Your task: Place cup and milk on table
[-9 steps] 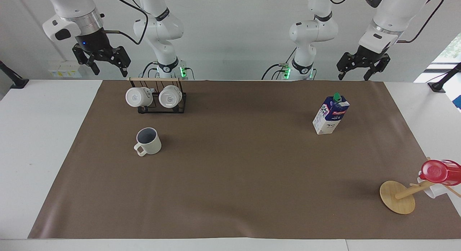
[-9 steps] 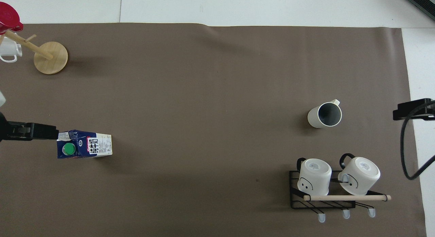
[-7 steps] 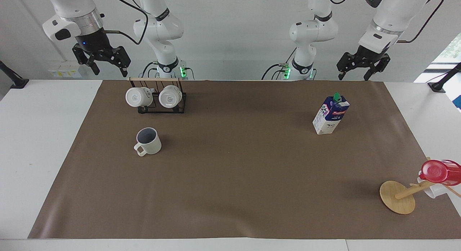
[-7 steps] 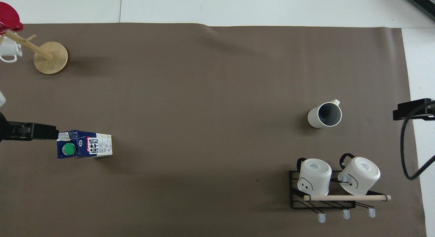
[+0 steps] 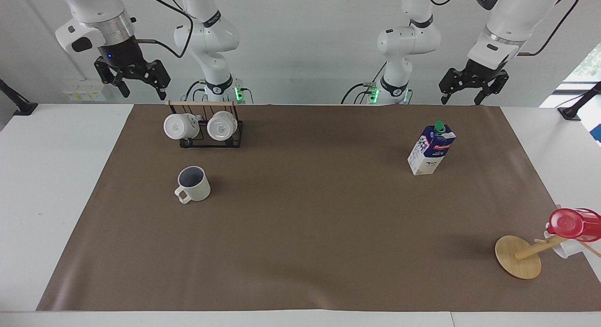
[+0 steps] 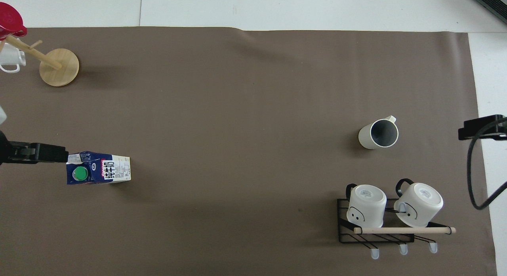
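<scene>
On the table [image 5: 300, 252], cup [image 5: 193, 184] and milk [image 5: 431, 148] stay unmoved.

White jointed arms [image 5: 206, 36], black cables, green base lights

A plain white wall [image 5: 305, 45] runs along the back, evenly lit. A window [image 5: 587, 64] shows daylight and some green at one edge. A power strip [image 5: 84, 93] sits low against the wall.
</scene>
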`<state>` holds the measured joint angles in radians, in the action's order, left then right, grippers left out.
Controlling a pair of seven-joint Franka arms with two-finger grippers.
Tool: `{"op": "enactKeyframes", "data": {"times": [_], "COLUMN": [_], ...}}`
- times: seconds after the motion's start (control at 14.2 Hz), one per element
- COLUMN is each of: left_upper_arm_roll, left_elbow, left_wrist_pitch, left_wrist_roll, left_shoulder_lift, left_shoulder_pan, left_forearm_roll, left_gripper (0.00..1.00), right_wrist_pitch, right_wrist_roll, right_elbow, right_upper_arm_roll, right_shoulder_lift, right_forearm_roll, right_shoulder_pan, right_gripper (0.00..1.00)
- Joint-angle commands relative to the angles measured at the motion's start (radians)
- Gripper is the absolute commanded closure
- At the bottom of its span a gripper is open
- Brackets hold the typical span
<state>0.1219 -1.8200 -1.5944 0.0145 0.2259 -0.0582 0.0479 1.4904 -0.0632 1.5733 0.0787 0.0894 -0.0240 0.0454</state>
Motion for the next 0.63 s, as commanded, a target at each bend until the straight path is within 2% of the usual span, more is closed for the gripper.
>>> {"op": "enactKeyframes", "data": {"times": [0.0,0.56], "left_upper_arm_roll": [-0.007,-0.007], "left_elbow": [0.019,0.019], "left_wrist_pitch": [0.024,0.024], "left_wrist_roll": [-0.01,-0.01], "left_shoulder_lift": [-0.003,-0.002], "left_shoulder_pan": [0.009,0.009], "left_forearm_roll": [-0.02,-0.02], "left_gripper": [0.0,0.0], "right_wrist_pitch": [-0.01,-0.01], "right_wrist_roll": [0.014,0.016], "right_elbow": [0.005,0.008], "right_upper_arm_roll": [-0.007,-0.005], "right_shoulder_lift": [0.012,0.012], "right_forearm_roll": [0.006,-0.001], "right_shoulder_pan": [-0.01,-0.01], "right_gripper": [0.0,0.0]}}
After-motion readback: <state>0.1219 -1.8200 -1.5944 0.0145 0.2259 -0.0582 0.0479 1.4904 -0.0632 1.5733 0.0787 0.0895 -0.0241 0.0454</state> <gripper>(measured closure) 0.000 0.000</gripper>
